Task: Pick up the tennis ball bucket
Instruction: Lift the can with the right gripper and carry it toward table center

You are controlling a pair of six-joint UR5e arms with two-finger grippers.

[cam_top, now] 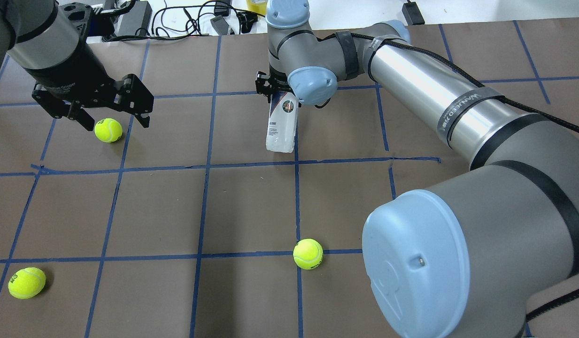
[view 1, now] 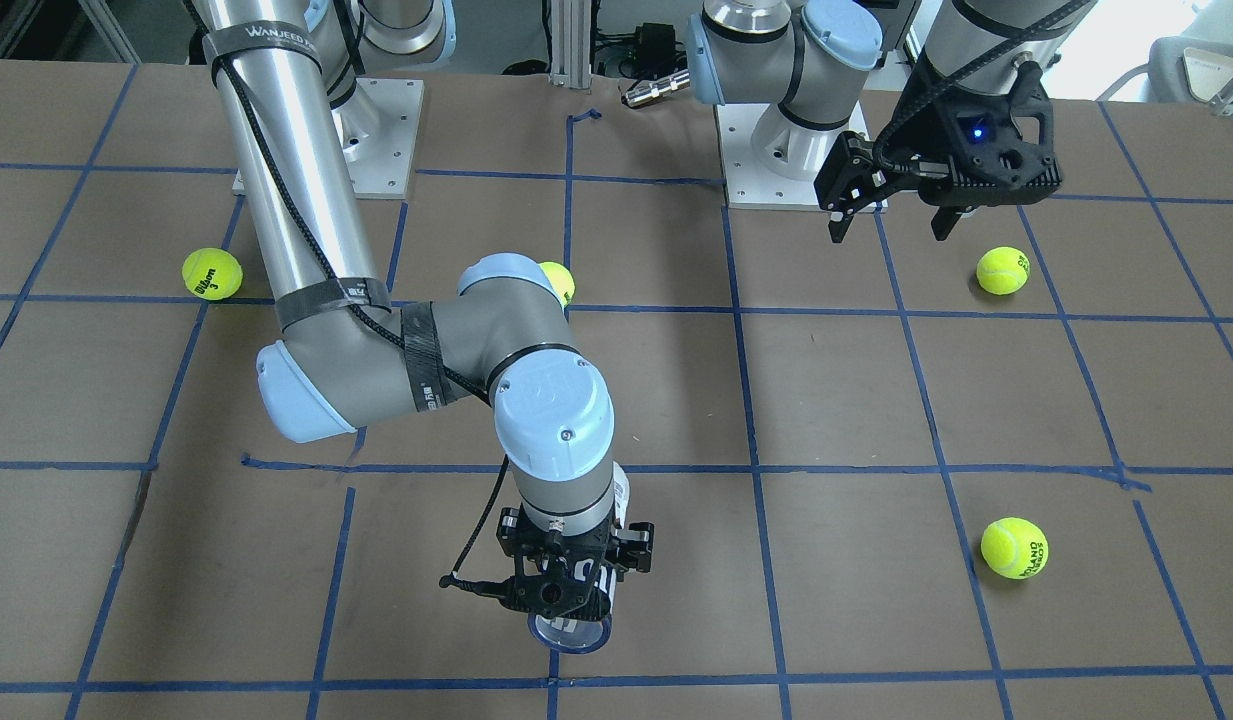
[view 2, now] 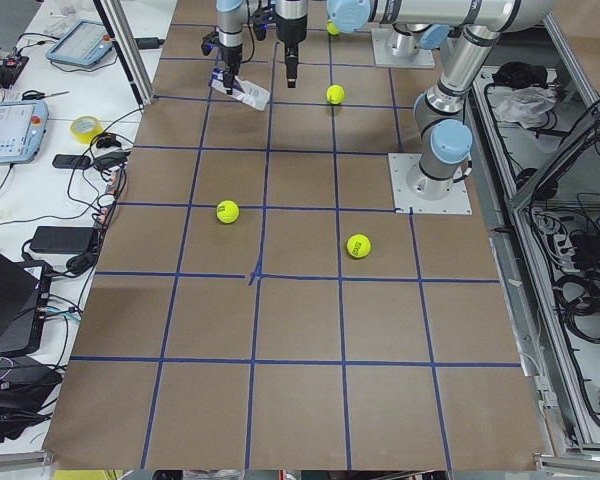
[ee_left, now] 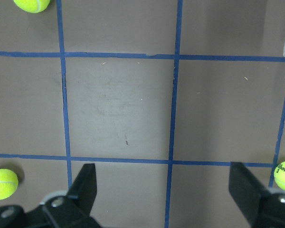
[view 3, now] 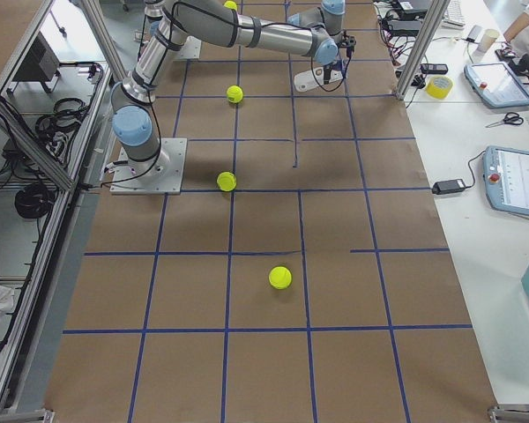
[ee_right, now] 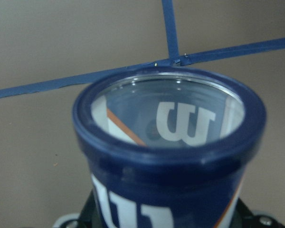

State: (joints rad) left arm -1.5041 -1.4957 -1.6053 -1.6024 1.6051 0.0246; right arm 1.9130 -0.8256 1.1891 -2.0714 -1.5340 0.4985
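The tennis ball bucket (cam_top: 281, 123) is a slim clear tube with a white and navy label. My right gripper (cam_top: 275, 91) is shut on it near its dark blue rim (view 1: 571, 636). The tube hangs tilted, rim end up in the gripper and the other end low by the table. I cannot tell whether that end touches. The right wrist view shows the rim and a white "W" logo (ee_right: 185, 126) close up. My left gripper (cam_top: 93, 109) is open and empty above the table, far left of the tube. Its fingers (ee_left: 85, 186) stand wide apart.
Yellow-green tennis balls lie loose on the brown, blue-taped table (cam_top: 153, 211): one under my left gripper (cam_top: 108, 130), one at mid front (cam_top: 308, 254), one at front left (cam_top: 26, 282). Another ball (view 1: 212, 273) lies near the right arm's base. Cables lie along the far edge (cam_top: 186, 19).
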